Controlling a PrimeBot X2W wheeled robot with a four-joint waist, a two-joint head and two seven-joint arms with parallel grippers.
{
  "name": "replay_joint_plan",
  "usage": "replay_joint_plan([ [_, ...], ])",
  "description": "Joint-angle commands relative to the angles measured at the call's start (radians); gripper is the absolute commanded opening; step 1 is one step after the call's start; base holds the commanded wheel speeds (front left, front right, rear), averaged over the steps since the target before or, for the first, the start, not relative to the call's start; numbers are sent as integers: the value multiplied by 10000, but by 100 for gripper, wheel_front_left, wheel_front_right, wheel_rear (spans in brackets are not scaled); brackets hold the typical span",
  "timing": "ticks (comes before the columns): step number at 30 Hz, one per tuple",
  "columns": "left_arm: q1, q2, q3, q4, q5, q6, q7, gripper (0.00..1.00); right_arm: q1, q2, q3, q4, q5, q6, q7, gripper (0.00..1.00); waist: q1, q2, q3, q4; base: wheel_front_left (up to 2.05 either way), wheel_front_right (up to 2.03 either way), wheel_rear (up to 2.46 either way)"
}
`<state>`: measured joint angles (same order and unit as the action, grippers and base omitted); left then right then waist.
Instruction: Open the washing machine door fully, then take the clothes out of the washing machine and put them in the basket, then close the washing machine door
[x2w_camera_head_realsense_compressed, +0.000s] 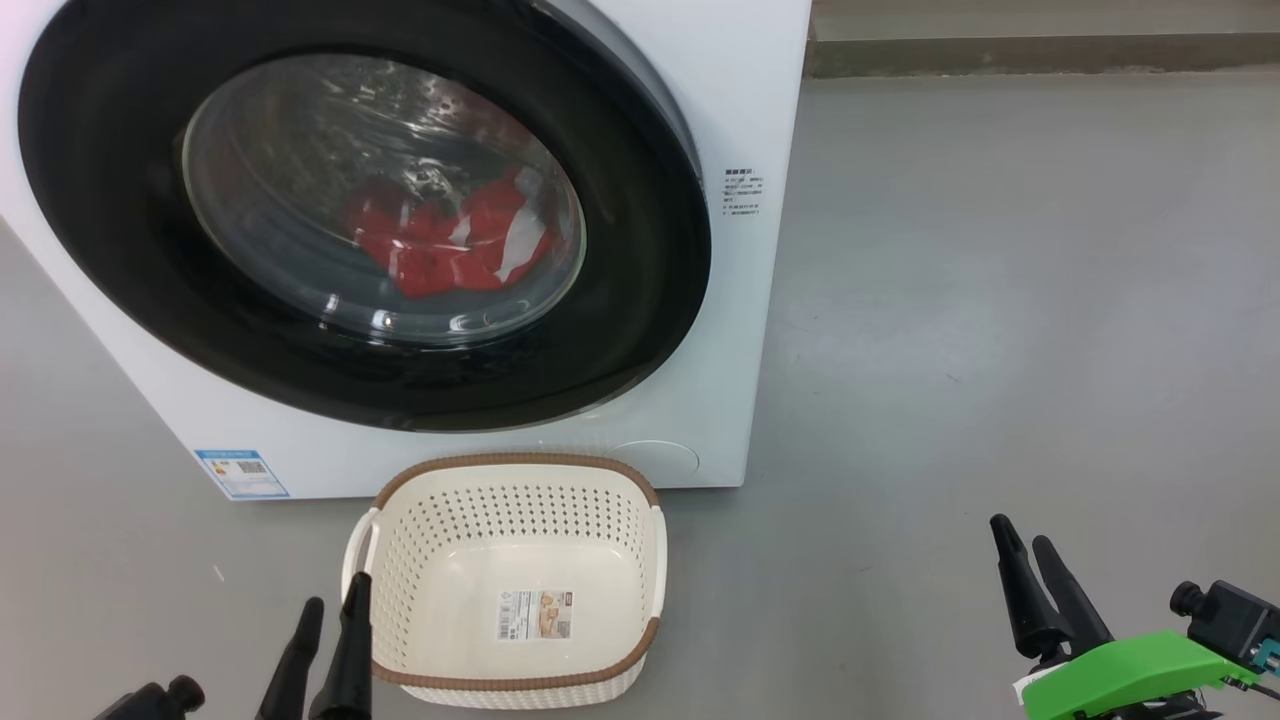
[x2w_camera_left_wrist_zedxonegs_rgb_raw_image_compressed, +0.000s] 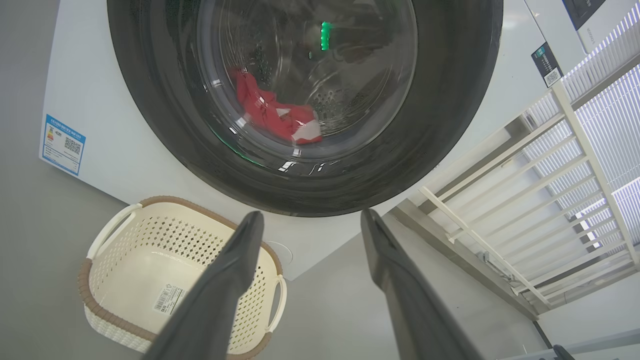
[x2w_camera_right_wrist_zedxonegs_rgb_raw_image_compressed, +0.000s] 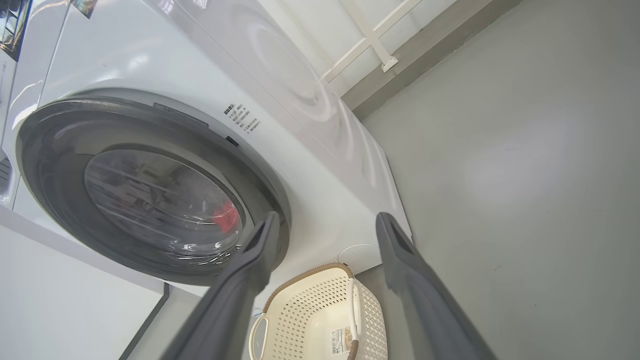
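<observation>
The white washing machine (x2w_camera_head_realsense_compressed: 720, 90) stands ahead with its round black-rimmed door (x2w_camera_head_realsense_compressed: 640, 300) pushed to, standing slightly proud at its upper right. Red clothes (x2w_camera_head_realsense_compressed: 440, 245) with white panels lie in the drum behind the glass, and the left wrist view shows the clothes (x2w_camera_left_wrist_zedxonegs_rgb_raw_image_compressed: 272, 112) too. The cream basket (x2w_camera_head_realsense_compressed: 640, 510) sits empty on the floor just before the machine. My left gripper (x2w_camera_head_realsense_compressed: 335, 610) is open, held up in front of the machine, higher than the basket. My right gripper (x2w_camera_head_realsense_compressed: 1020, 545) is open over bare floor far to the right. Each wrist view shows its own fingers (x2w_camera_left_wrist_zedxonegs_rgb_raw_image_compressed: 235, 260) (x2w_camera_right_wrist_zedxonegs_rgb_raw_image_compressed: 405, 260) spread apart, holding nothing.
Grey floor (x2w_camera_head_realsense_compressed: 1000, 300) spreads to the right of the machine. A low ledge (x2w_camera_head_realsense_compressed: 1040, 50) runs along the back wall. A white railing (x2w_camera_left_wrist_zedxonegs_rgb_raw_image_compressed: 540, 190) rises by the wall to the right of the machine in the left wrist view. A blue sticker (x2w_camera_head_realsense_compressed: 240, 472) marks the machine's lower front.
</observation>
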<state>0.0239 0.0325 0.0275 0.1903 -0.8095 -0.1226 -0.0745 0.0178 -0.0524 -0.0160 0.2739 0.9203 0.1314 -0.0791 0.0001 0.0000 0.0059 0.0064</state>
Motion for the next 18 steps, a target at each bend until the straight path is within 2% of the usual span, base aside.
replay_joint_plan([
  [1,-23,158,131,-367,400,-44,-176,100,-69,-136,185,-332,-363,-4,-142,100,-1,0,-6,0,0,0,0],
  [18,139,189,88,-669,2305,-54,-649,100,140,-179,280,-535,-2019,-5,-612,100,-1,0,-38,-17,0,0,0],
])
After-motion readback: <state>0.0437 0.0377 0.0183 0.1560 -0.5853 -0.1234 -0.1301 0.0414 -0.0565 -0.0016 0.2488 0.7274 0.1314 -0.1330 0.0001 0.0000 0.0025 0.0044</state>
